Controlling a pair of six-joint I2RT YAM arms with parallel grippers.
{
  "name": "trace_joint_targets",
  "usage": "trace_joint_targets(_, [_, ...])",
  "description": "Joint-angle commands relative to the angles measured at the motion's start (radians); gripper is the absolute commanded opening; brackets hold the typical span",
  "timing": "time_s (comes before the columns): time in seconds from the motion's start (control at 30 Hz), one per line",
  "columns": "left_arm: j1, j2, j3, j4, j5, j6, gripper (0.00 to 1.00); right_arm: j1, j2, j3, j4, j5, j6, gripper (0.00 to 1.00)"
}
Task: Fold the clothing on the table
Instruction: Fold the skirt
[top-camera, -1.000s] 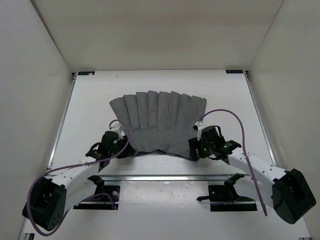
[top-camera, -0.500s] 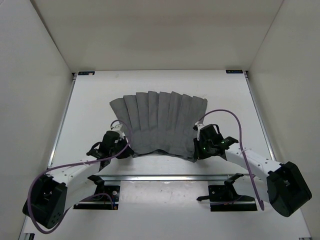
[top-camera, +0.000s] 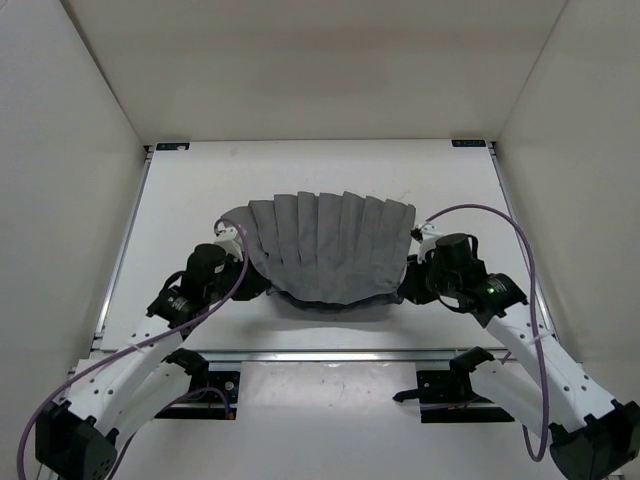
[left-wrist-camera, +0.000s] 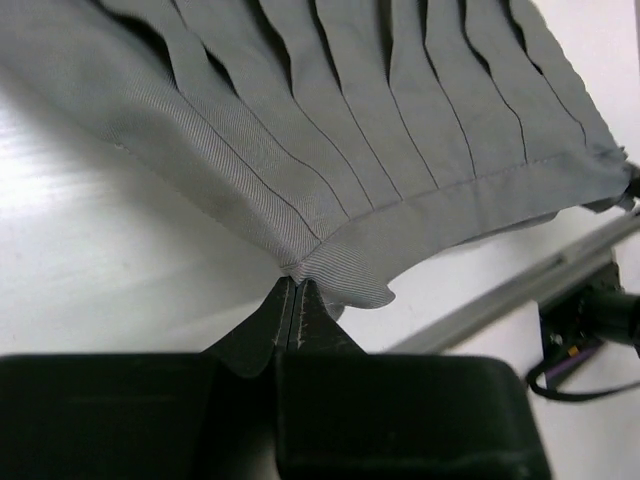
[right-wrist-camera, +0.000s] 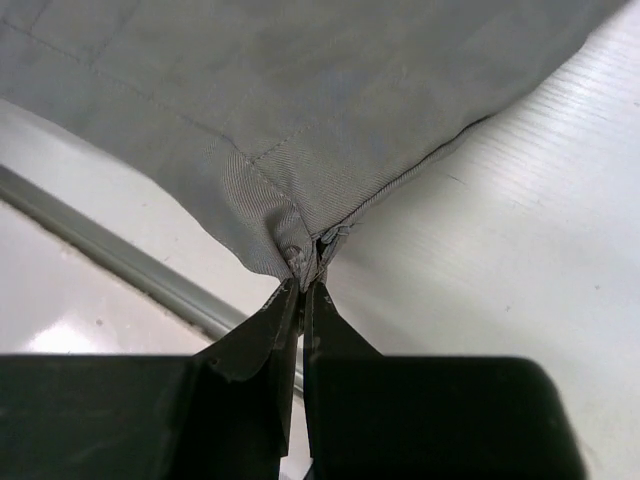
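One clothing (top-camera: 325, 250)'s hem rose, pinched by left pincer (left-wrist-camera: 291, 285) and right pincer (right-wrist-camera: 303, 285).

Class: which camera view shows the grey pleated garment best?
Top external: the whole fan-shaped clothing is visible at once. Left wrist shows only one pinched corner and some pleats; right wrist shows just the other pinched corner.

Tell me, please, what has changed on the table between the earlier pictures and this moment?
Both grippers closed on the near corners of the clothing: the left gripper on the left corner, the right gripper on the right one. Both then moved almost straight up, carrying the near edge along. The far hem stayed in place on the table.
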Motion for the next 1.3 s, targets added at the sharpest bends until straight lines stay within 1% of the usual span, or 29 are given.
trace_joint_targets(0.0, [0.006, -0.086, 0.04, -0.105, 0.035, -0.017, 0.0, 0.0, -0.085, 0.063, -0.088, -0.026, -0.024, 0.01])
trace_joint_targets(0.13, [0.047, -0.171, 0.082, -0.187, 0.061, -0.022, 0.0, -0.055, -0.162, 0.12, -0.151, -0.072, -0.057, 0.0])
trace_joint_targets(0.23, [0.067, -0.206, 0.1, -0.205, 0.084, -0.036, 0.0, -0.139, -0.162, 0.169, -0.184, -0.177, -0.099, 0.0])
trace_joint_targets(0.33, [0.102, -0.179, 0.1, -0.153, 0.094, -0.025, 0.0, -0.195, -0.107, 0.207, -0.129, -0.253, -0.124, 0.0])
trace_joint_targets(0.37, [0.13, -0.156, 0.099, -0.138, 0.097, -0.017, 0.0, -0.201, -0.066, 0.215, -0.107, -0.248, -0.124, 0.0])
trace_joint_targets(0.43, [0.171, -0.066, 0.112, -0.04, 0.107, 0.0, 0.0, -0.215, 0.005, 0.239, -0.003, -0.241, -0.113, 0.0])
trace_joint_targets(0.47, [0.209, -0.035, 0.115, -0.011, 0.118, 0.0, 0.0, -0.221, 0.067, 0.244, 0.025, -0.245, -0.107, 0.0])
trace_joint_targets(0.5, [0.234, 0.034, 0.115, 0.057, 0.124, 0.0, 0.0, -0.244, 0.142, 0.264, 0.086, -0.251, -0.112, 0.0])
trace_joint_targets(0.53, [0.246, 0.112, 0.134, 0.121, 0.136, -0.014, 0.0, -0.268, 0.184, 0.287, 0.155, -0.268, -0.094, 0.0])
trace_joint_targets(0.57, [0.266, 0.189, 0.154, 0.152, 0.138, -0.025, 0.0, -0.275, 0.268, 0.288, 0.186, -0.29, -0.084, 0.0])
trace_joint_targets(0.6, [0.276, 0.232, 0.166, 0.21, 0.112, -0.034, 0.0, -0.294, 0.358, 0.319, 0.25, -0.281, -0.071, 0.0])
trace_joint_targets(0.63, [0.283, 0.319, 0.189, 0.271, 0.097, -0.049, 0.0, -0.296, 0.399, 0.351, 0.304, -0.272, -0.07, 0.0])
trace_joint_targets(0.67, [0.308, 0.41, 0.212, 0.307, 0.1, -0.066, 0.0, -0.298, 0.49, 0.379, 0.347, -0.264, -0.078, 0.0])
trace_joint_targets(0.7, [0.341, 0.456, 0.232, 0.354, 0.113, -0.077, 0.0, -0.299, 0.578, 0.421, 0.364, -0.229, -0.084, 0.0])
trace_joint_targets(0.73, [0.358, 0.549, 0.273, 0.426, 0.185, -0.098, 0.28, -0.299, 0.618, 0.477, 0.405, -0.215, -0.093, 0.11])
trace_joint_targets(0.77, [0.374, 0.629, 0.311, 0.454, 0.222, -0.132, 0.55, -0.304, 0.684, 0.494, 0.433, -0.169, -0.095, 0.28])
trace_joint_targets(0.8, [0.385, 0.65, 0.333, 0.512, 0.259, -0.152, 0.54, -0.307, 0.73, 0.535, 0.435, -0.114, -0.089, 0.36])
trace_joint_targets(0.83, [0.392, 0.698, 0.365, 0.557, 0.287, -0.187, 0.52, -0.313, 0.749, 0.56, 0.454, -0.107, -0.077, 0.39])
trace_joint_targets(0.87, [0.394, 0.728, 0.394, 0.557, 0.29, -0.201, 0.54, -0.328, 0.767, 0.563, 0.47, -0.095, -0.071, 0.42])
trace_joint_targets(0.9, [0.388, 0.742, 0.439, 0.553, 0.276, -0.185, 0.65, -0.334, 0.764, 0.562, 0.474, -0.084, -0.054, 0.47])
trace_joint_targets(0.93, [0.385, 0.746, 0.459, 0.516, 0.266, -0.162, 0.67, -0.336, 0.755, 0.552, 0.477, -0.068, -0.048, 0.47])
trace_joint_targets(1.0, [0.38, 0.747, 0.5, 0.447, 0.235, -0.108, 0.67, -0.336, 0.725, 0.514, 0.476, -0.031, -0.038, 0.47])
trace_joint_targets(1.03, [0.377, 0.725, 0.479, 0.427, 0.229, -0.102, 0.68, -0.339, 0.699, 0.471, 0.478, -0.018, -0.034, 0.5])
trace_joint_targets(1.1, [0.382, 0.667, 0.421, 0.41, 0.189, -0.08, 0.69, -0.345, 0.656, 0.411, 0.476, -0.018, -0.011, 0.51])
trace_joint_targets(1.13, [0.374, 0.65, 0.398, 0.398, 0.181, -0.073, 0.68, -0.353, 0.631, 0.364, 0.47, -0.027, 0.002, 0.51])
trace_joint_targets(1.23, [0.362, 0.509, 0.239, 0.355, 0.115, -0.045, 0.69, -0.374, 0.568, 0.241, 0.493, -0.066, 0.072, 0.49])
trace_joint_targets(1.27, [0.354, 0.487, 0.206, 0.344, 0.094, -0.042, 0.69, -0.373, 0.538, 0.195, 0.499, -0.086, 0.098, 0.48])
